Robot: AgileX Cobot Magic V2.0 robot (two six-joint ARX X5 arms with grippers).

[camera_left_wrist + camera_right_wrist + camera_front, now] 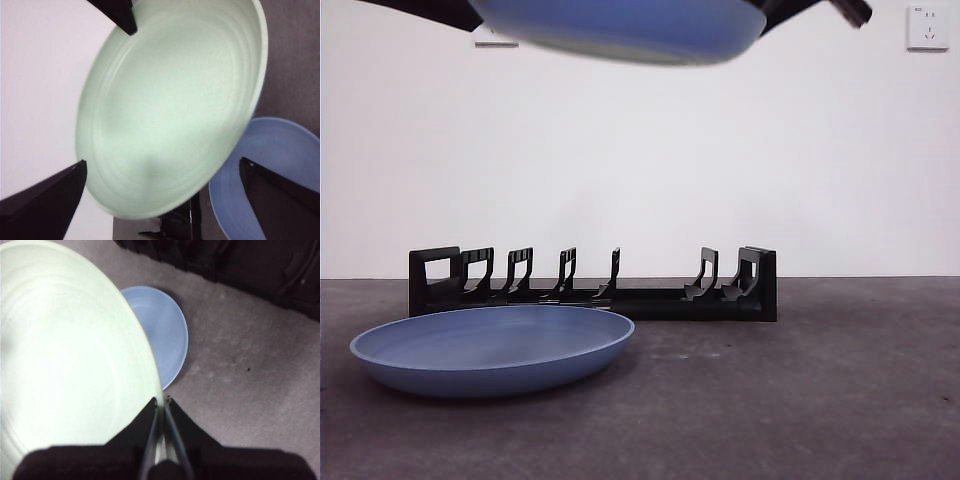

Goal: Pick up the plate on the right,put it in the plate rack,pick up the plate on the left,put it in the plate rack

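Pinching the rim of the lifted plate [70, 355] with the right gripper [162, 402], jaws pressed together on a thin edge only, pale green face showing to both wrist cameras and bluish underside to the front camera. Carrying it high over the table [840, 400], above the plate rack [590, 290] and well clear of it, nearly flat rather than on edge. Waiting close by with the left gripper [162, 161], jaws spread wide to either side of the plate's face and, as far as can be seen, touching nothing. Leaving the blue plate [490, 345] lying flat on the table just in front of the rack's left half, the rack itself holding no plate. Risking, by judgement, a swing or slip about that single pinch point, with such a wide dish hanging from so little rim; risking also a knock between the spread left jaws and the plate if either arm closes in carelessly. Needing a turn onto edge before going down between the dividers: coming in tilted or off a slot likely meaning riding up on a divider top, shoving the light rack backward, or dropping onto the blue plate below.
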